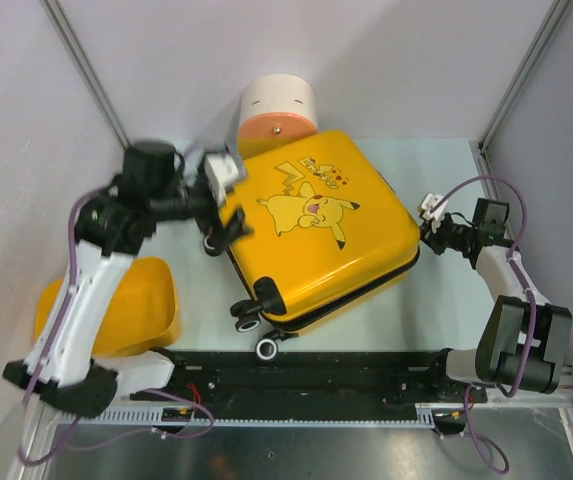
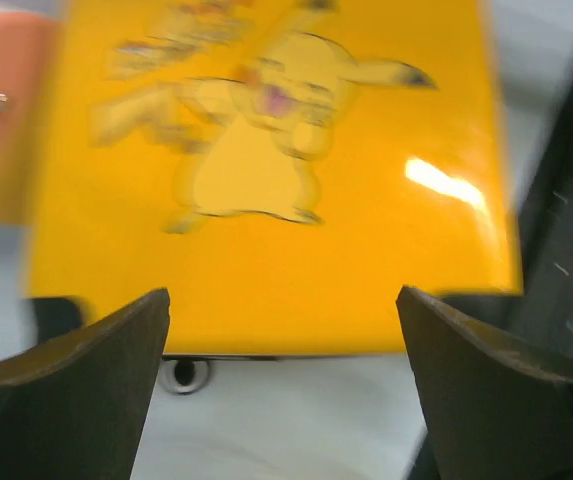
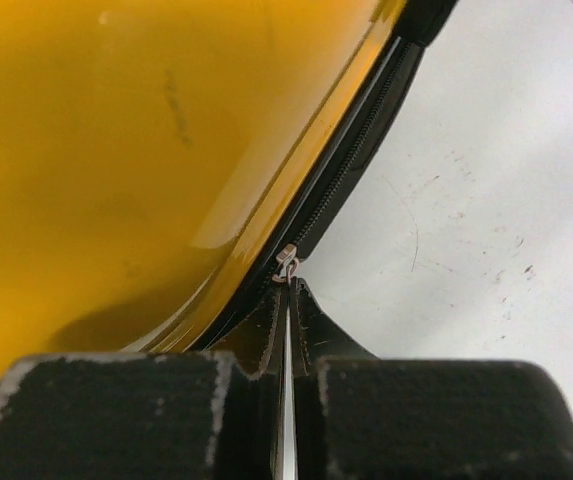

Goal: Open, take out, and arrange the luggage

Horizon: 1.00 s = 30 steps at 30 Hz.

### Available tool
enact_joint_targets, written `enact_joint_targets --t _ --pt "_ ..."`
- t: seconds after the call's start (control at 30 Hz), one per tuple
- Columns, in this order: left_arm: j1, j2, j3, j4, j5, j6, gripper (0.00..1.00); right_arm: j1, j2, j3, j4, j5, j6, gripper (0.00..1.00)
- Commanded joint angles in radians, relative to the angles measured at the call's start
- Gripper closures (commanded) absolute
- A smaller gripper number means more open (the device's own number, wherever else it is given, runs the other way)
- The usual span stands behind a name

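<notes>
The luggage (image 1: pixel 316 235) is a glossy yellow Pikachu suitcase lying flat and closed mid-table, wheels toward the near left. My left gripper (image 1: pixel 228 225) is open and empty at its left edge; in the left wrist view the wide-apart fingers (image 2: pixel 86 380) frame the shell (image 2: pixel 266 150) and one wheel (image 2: pixel 184 375). My right gripper (image 1: pixel 431 235) sits at the suitcase's right corner. In the right wrist view it (image 3: pixel 288 290) is shut on the zipper pull (image 3: pixel 286 262) of the black zipper (image 3: pixel 351 140) beside the yellow shell (image 3: pixel 96 150).
A plain yellow tub (image 1: pixel 126 300) lies at the near left under the left arm. A cream-and-orange cylindrical container (image 1: pixel 278 110) stands behind the suitcase, touching its far edge. A black rail (image 1: pixel 316 375) runs along the near edge. Grey walls close in on both sides.
</notes>
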Motion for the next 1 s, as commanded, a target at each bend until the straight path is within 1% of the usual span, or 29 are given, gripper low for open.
enact_joint_targets --t 0.0,0.03,0.07,0.1,0.13,0.2,0.27,0.3,0.4,0.47,0.5,0.6,0.67,0.8,0.83,0.87,0.9,0.93,0.97 --pt "0.237 0.297 0.264 0.019 0.18 -0.12 0.0 0.083 -0.033 0.003 -0.345 -0.187 -0.18 1.0" --pt "0.268 0.35 0.374 0.018 0.208 -0.154 0.0 0.098 -0.049 0.001 -0.43 -0.177 -0.233 1.0" --pt "0.313 0.398 0.421 0.019 0.237 -0.183 0.01 0.104 -0.056 0.0 -0.467 -0.174 -0.273 1.0" --pt "0.323 0.479 0.457 0.019 0.26 -0.198 0.01 0.106 -0.069 -0.003 -0.498 -0.174 -0.319 1.0" --pt "0.325 0.503 0.505 0.019 0.271 -0.192 0.01 0.11 -0.081 -0.009 -0.548 -0.176 -0.338 1.0" --pt "0.303 0.562 0.533 0.019 0.265 -0.171 0.0 0.121 -0.127 -0.028 -0.611 -0.177 -0.37 1.0" --pt "0.28 0.607 0.583 0.022 0.227 -0.169 0.0 0.139 -0.18 -0.051 -0.671 -0.18 -0.41 1.0" --pt "0.277 0.657 0.602 0.028 0.221 -0.183 0.01 0.147 -0.199 -0.06 -0.735 -0.177 -0.46 1.0" --pt "0.271 0.739 0.691 0.033 0.23 -0.237 0.03 0.179 -0.3 -0.107 -0.816 -0.156 -0.518 1.0" --pt "0.262 0.809 0.738 0.038 0.254 -0.255 0.0 0.191 -0.355 -0.138 -0.808 -0.141 -0.503 1.0" --pt "0.253 0.831 0.752 0.041 0.242 -0.266 0.0 0.195 -0.412 -0.161 -0.801 -0.137 -0.492 1.0" --pt "0.21 0.895 0.771 0.054 0.201 -0.271 0.0 0.202 -0.487 -0.184 -0.831 -0.133 -0.482 1.0" --pt "0.172 0.937 0.771 0.061 0.192 -0.275 0.0 0.204 -0.515 -0.187 -0.833 -0.127 -0.451 1.0" --pt "0.089 1.0 0.769 0.067 0.155 -0.254 0.01 0.198 -0.544 -0.189 -0.782 -0.094 -0.398 1.0" --pt "0.075 1.009 0.757 0.065 0.155 -0.254 0.03 0.19 -0.543 -0.189 -0.768 -0.09 -0.389 1.0" --pt "0.049 1.026 0.748 0.067 0.164 -0.252 0.05 0.187 -0.541 -0.189 -0.718 -0.087 -0.34 1.0" --pt "0.038 1.03 0.736 0.065 0.184 -0.251 0.11 0.181 -0.538 -0.189 -0.687 -0.078 -0.314 1.0" --pt "0.015 1.029 0.693 0.065 0.19 -0.249 0.14 0.167 -0.529 -0.189 -0.657 -0.071 -0.295 1.0" --pt "0.006 1.023 0.665 0.065 0.205 -0.239 0.17 0.155 -0.523 -0.189 -0.588 -0.065 -0.257 1.0"
